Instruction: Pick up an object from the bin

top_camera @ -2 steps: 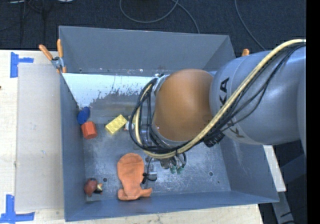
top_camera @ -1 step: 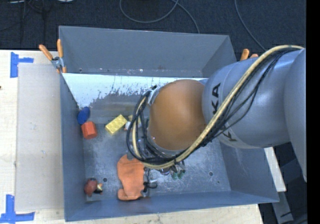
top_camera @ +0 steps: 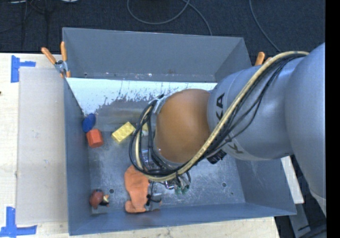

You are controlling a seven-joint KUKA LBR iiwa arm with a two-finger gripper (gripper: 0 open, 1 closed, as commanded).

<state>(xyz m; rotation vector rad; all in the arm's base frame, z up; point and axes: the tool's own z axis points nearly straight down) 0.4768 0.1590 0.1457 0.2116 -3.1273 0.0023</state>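
Orange rag (top_camera: 135, 188) — one; yellow brick (top_camera: 123, 132) — one.

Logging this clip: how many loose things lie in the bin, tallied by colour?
Blue: 1, the small piece
Orange: 2, the block and the floppy piece
Yellow: 1, the brick
Dark red: 1, the small lump
Total: 5 in view; the arm may hide more.
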